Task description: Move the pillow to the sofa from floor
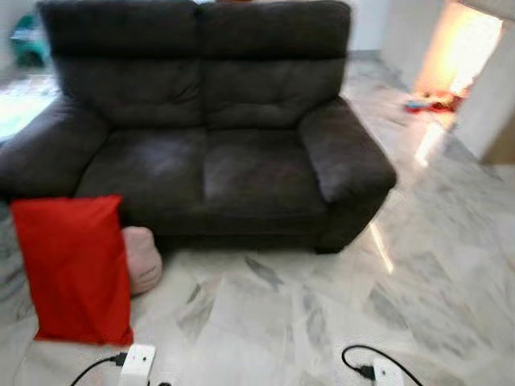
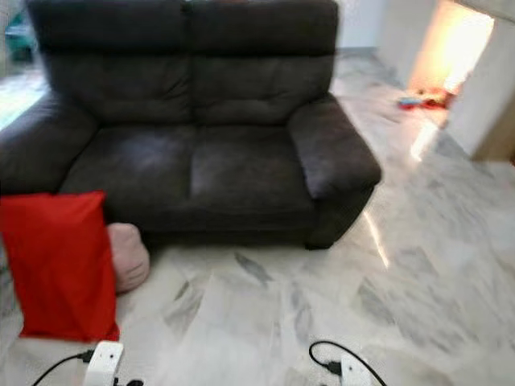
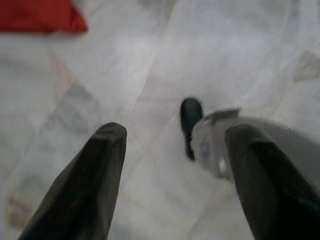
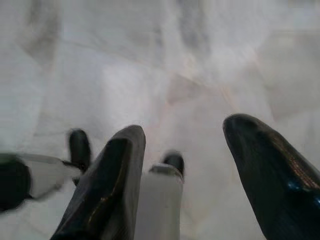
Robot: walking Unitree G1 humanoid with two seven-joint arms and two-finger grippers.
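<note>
Grey-veined marble floor (image 1: 322,314), sunlit doorway (image 1: 463,48), possibly toys (image 1: 430,102) nearby

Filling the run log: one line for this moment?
red pillow on floor | sofa bare | left gripper open | right gripper open

Left gripper (image 3: 172,145): two long, tapered black fingers (image 3: 95,170) with rounded tips and a matte finish. Right gripper (image 4: 185,150): two black fingers (image 4: 270,165) of the same form, glossier, with faint brownish reflections along their surfaces. Near edge of the head views: two white, rounded-rectangular wrist units, left (image 1: 137,363) and right (image 1: 388,373), each joined by a thin black cable (image 1: 362,354) with a small black plug. Beyond the fingers, blurred: pale grey-white leg casings (image 4: 157,200) ending in rounded black feet (image 3: 191,117).
</note>
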